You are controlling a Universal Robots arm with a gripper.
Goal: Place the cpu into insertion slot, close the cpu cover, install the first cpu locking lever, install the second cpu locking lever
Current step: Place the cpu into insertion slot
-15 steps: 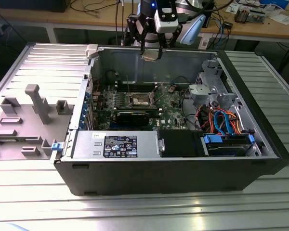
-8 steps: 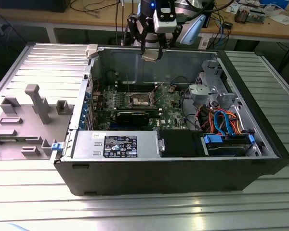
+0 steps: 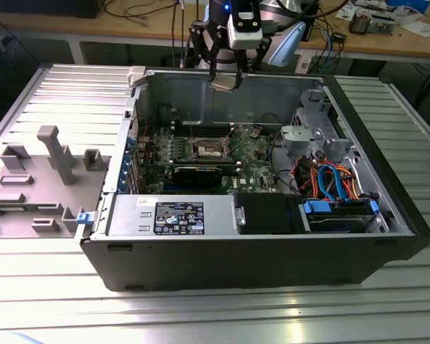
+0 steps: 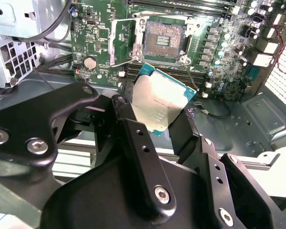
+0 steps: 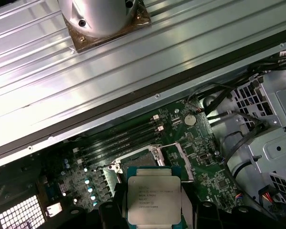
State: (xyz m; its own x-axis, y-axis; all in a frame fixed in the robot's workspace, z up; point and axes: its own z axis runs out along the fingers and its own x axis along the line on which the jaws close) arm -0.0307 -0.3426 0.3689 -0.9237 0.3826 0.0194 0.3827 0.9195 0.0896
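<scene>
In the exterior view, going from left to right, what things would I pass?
grey plastic fixture → pale latch on the case corner → insertion slot → orange and blue cables

an open black computer case [image 3: 258, 261] lies on its side on a ridged metal worktop [image 3: 201, 315]. inside the case, a green motherboard [image 3: 256, 166] covers the floor, with a long black card [image 3: 197, 174] across it and a round coin battery [image 4: 89, 62] near one edge. against the case's near wall in the exterior view sit a grey power supply [image 3: 172, 215] and a blue-trimmed drive bay [image 3: 340, 213], with orange and blue cables [image 3: 330, 178] just behind the bay. outside the case, on the exterior view's left, lies a grey moulded tray [image 3: 29, 193]. beyond the case stands a wooden worktop [image 3: 129, 27].
</scene>
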